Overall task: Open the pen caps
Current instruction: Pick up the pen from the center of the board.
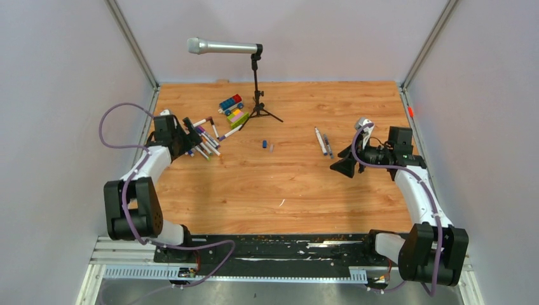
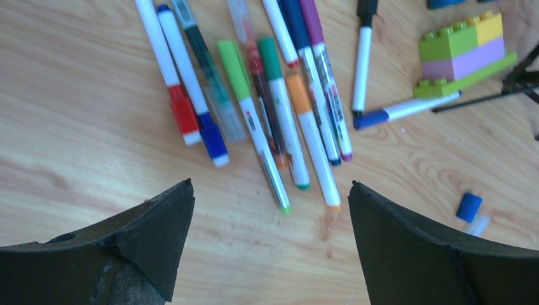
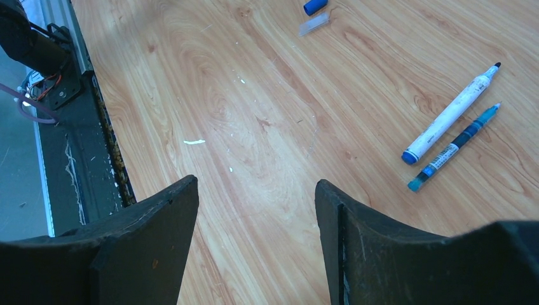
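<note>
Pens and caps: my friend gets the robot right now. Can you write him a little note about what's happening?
Left end effector: open, empty, hovering over the pile of pens on the left side.
Right end effector: open, empty, near the two pens on the right.
Done: those two look uncapped; a blue cap and a clear cap lie loose in the middle.
Left to do: the pile's pens seem mostly still capped.
</note>
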